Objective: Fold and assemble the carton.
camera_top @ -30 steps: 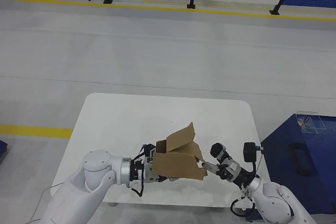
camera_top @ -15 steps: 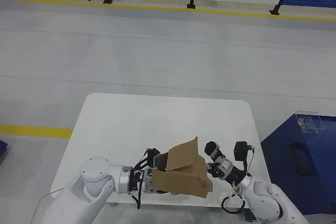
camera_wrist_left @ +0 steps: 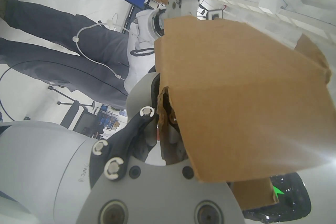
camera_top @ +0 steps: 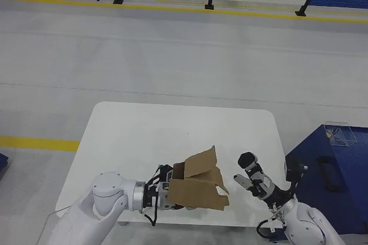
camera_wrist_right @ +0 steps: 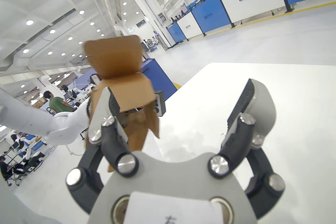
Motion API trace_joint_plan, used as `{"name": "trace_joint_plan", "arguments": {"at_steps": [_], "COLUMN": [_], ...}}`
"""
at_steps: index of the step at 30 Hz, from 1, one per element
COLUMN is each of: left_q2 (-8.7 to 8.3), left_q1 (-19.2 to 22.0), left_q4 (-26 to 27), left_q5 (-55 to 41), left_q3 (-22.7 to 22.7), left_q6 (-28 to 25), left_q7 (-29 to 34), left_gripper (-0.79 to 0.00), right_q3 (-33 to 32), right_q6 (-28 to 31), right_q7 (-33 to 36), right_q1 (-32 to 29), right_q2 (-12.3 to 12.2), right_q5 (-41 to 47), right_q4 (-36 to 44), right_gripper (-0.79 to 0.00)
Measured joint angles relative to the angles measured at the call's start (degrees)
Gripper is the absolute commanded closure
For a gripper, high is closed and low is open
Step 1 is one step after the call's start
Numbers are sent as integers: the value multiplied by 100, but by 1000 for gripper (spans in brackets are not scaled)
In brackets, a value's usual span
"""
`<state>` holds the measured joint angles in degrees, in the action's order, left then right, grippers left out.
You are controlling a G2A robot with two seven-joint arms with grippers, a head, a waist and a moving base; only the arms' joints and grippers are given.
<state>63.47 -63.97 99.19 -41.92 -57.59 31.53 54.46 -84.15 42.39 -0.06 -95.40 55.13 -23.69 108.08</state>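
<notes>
Carton (camera_top: 195, 191): brown cardboard, half formed, one flap standing up, held over the near edge of the table (camera_top: 147, 131). Your left gripper (camera_top: 162, 195) has it by the end nearest that arm, fingers (camera_wrist_left: 139, 120) closed on the cardboard edge. Your right gripper (camera_wrist_right: 181, 93): fingers spread wide, nothing between them, near the carton's other end but apart from it.
</notes>
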Motion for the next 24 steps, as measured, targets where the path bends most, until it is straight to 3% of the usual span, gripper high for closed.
{"name": "trace_joint_plan", "arguments": {"at_steps": [6, 24], "left_q2": [9, -14], "left_q1": [51, 8], "left_q4": [39, 132], "left_q5": [-67, 92], "left_q3": [84, 233], "left_q6": [95, -45], "left_q7": [-35, -74], "left_gripper": [0, 0], "right_q3": [-40, 696], "right_q6": [-27, -331], "right_q7": [-170, -77], "right_q1": [-178, 329], "right_q2": [38, 212], "right_q5": [-406, -841], "right_q4": [176, -269], "right_gripper": [-785, -785]}}
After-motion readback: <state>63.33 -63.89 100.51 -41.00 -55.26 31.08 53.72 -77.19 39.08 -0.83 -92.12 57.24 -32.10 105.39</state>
